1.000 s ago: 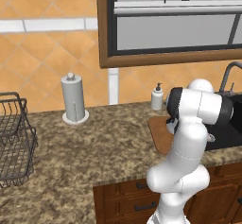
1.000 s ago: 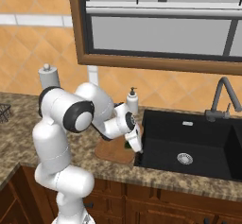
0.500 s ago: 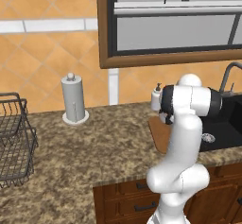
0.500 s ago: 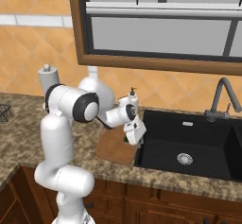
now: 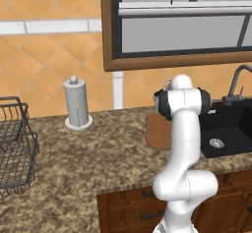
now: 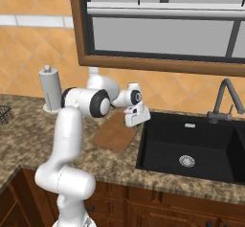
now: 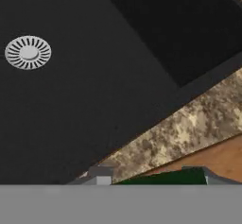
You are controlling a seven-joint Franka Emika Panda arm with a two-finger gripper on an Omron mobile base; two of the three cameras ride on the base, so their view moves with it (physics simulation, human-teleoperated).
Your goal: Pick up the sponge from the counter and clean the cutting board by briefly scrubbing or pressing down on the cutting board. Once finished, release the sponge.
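Gripper (image 7: 153,173) around sponge (image 7: 163,177)

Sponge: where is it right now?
In the hand view the sponge sits between the tool's fingertips, over the cutting board edge nearest the black sink.

Both base views look forward and down from behind the arm, sharing the counter (image 5: 88,153), cutting board (image 6: 115,134) and sink (image 6: 191,147). The hand view looks close down; its drain (image 7: 28,53) sits at ten o'clock.
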